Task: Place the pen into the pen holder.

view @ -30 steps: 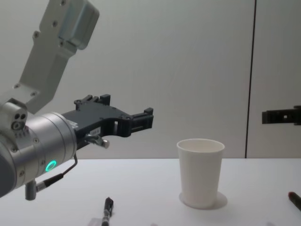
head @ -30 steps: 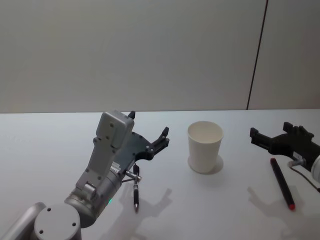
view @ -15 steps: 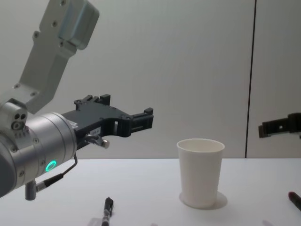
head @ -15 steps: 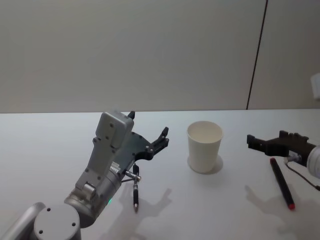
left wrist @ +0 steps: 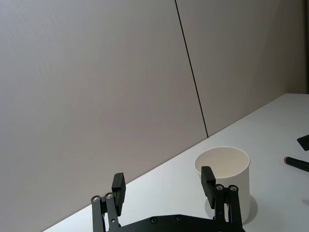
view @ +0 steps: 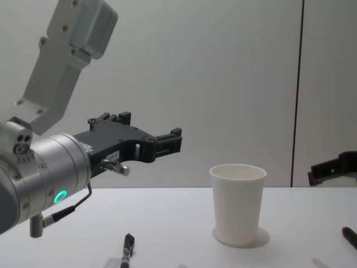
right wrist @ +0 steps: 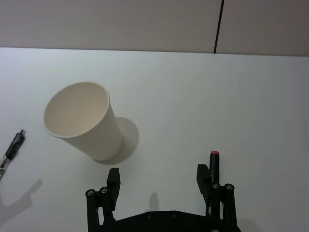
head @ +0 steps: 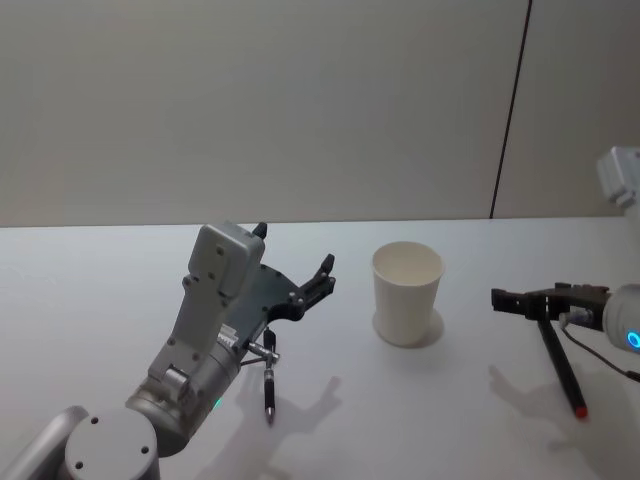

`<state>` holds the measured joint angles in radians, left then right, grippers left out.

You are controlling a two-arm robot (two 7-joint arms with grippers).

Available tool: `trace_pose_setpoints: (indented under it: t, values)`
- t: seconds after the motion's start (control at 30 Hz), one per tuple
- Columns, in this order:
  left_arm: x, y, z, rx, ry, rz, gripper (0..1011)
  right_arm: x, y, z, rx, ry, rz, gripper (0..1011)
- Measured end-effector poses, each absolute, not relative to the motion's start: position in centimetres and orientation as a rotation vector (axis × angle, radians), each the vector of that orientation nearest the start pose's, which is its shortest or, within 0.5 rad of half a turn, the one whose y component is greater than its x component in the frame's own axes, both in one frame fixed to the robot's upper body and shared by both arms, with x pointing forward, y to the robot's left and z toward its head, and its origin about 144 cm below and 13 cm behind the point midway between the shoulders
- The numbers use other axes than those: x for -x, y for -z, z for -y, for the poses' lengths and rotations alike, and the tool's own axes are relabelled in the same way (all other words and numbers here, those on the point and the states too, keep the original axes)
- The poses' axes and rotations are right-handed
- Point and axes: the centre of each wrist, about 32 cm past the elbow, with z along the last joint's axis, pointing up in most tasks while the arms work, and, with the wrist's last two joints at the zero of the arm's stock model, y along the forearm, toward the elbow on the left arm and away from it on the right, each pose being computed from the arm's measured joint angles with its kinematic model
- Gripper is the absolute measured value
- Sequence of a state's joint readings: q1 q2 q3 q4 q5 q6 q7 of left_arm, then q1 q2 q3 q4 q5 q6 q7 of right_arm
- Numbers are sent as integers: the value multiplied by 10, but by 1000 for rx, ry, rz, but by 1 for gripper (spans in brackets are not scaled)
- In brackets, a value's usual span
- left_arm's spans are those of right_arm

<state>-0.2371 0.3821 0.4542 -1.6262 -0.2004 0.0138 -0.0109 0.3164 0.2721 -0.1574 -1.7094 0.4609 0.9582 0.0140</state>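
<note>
Right gripper (head: 528, 296) lower, perhaps closer above the pen (head: 560, 365).

The cup (head: 407, 295) is plain white with no print. The worktop (head: 100, 300) is white too, below a flat beige-grey wall (head: 250, 100) crossed by one thin dark vertical line (head: 510, 110). The left end effector (head: 295, 247) and the right end effector (right wrist: 158, 173) are black. The left arm (view: 50, 173) is silver-grey with a glowing green ring (view: 60, 196). A blue light (head: 633, 338) shows on the right arm. The left pen (head: 269, 385) is black with a clear barrel. The right pen (head: 560, 365) is dark with red ends.
</note>
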Motion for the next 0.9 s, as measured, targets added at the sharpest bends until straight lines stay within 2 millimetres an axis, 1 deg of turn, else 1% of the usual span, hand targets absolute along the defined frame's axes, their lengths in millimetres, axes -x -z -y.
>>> trace_pose_setpoints:
  t: [0.27,0.9]
  values:
    - [-492,-1204,-198,-61,-1124,268,1003,-528,-1287,248,451,1255,-486,1001]
    - [-492,-1204,-198,-61,-1124,268,1003,-554,-1287,264,556,1323,-541,1001]
